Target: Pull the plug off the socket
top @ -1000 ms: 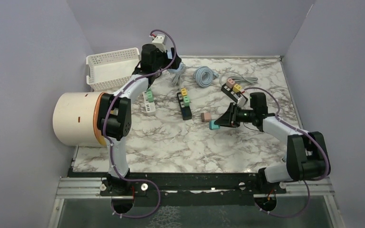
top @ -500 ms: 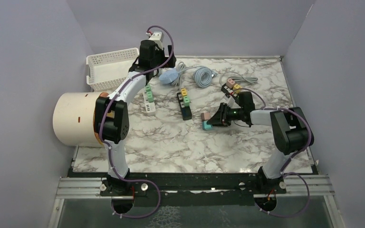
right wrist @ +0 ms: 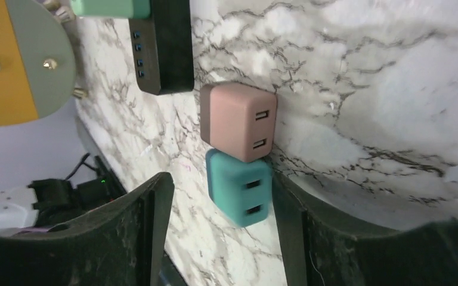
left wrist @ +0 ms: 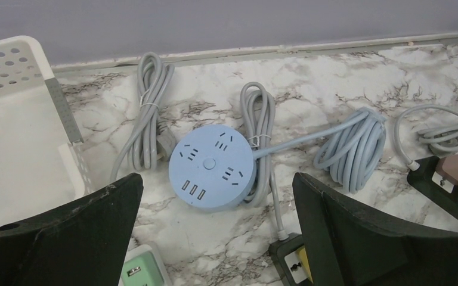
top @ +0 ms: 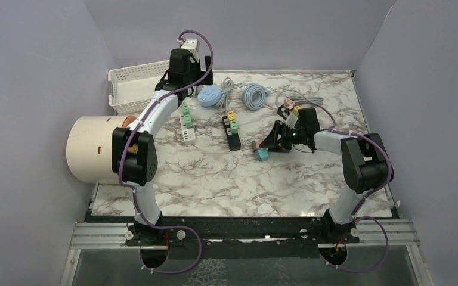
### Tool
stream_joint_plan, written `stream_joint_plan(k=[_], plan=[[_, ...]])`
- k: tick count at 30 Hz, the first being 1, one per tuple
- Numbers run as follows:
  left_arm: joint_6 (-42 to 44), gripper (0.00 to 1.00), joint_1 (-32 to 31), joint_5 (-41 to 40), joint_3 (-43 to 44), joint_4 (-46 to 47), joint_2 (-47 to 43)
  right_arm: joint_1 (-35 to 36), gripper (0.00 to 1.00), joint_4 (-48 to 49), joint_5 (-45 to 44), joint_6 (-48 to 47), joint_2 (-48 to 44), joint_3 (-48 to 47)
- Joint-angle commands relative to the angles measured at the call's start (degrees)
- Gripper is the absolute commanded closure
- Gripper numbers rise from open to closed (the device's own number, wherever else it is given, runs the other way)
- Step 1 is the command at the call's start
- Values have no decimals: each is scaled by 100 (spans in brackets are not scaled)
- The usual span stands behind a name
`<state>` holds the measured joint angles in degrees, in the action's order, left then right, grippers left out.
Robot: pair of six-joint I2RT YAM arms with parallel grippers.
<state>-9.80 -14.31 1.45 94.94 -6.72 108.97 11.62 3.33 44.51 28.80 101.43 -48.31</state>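
My left gripper [top: 188, 83] is open and empty at the back, hovering near a round blue socket [top: 210, 95], which lies ahead of the jaws in the left wrist view [left wrist: 212, 167] with no plug in it. My right gripper [top: 268, 145] is open at mid-table. A loose teal plug [right wrist: 238, 186] lies between its fingertips, against a loose pink plug [right wrist: 237, 121]. A black strip [top: 233, 137] holds yellow and green plugs. A white strip [top: 187, 130] holds two green plugs [top: 185, 112]. A second black strip [top: 287, 112] holds pink and yellow plugs.
A white basket [top: 137, 83] stands at the back left, beside my left gripper. A big white and orange cylinder [top: 95, 149] lies at the left edge. Coiled grey cables [top: 256, 95] lie along the back. Purple walls close in three sides.
My left gripper has drawn back to the left, uncovering the round blue socket. My right arm has swung in, and its gripper has shifted slightly left and back beside the teal plug.
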Motion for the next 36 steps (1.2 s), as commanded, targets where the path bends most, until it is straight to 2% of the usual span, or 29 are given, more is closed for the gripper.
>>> stream_joint_plan(k=[1, 5, 9, 15, 21, 25, 31, 36], plan=[[-55, 1, 24, 90, -291, -37, -564, -11, 31, -685, -793, -629, -657, -498], [-208, 1, 34, 296, -675, -12, -847, 71, 30, -1236, -1371, -975, -1025, -994], [-440, 1, 79, 448, -1255, 103, -1205, 896, 31, -1559, -2337, -1457, -1107, -1668], [-956, 1, 173, 830, -2088, 288, -1681, 1873, 33, -2108, -3288, -1712, -49, -2940], [-785, 1, 238, 807, -2315, 140, -1946, 2308, 35, -2649, -4168, -1789, 933, -4108], [-716, 1, 294, 761, -2416, 116, -2123, 2396, 36, -2851, -4403, -1857, 1276, -4486], [-717, 1, 345, 808, -2521, 114, -2193, 2513, 43, -3030, -4284, -1908, 1654, -4752], [-748, 1, 359, 868, -2575, 87, -2187, 2606, 44, -3066, -4183, -1930, 1854, -4846]])
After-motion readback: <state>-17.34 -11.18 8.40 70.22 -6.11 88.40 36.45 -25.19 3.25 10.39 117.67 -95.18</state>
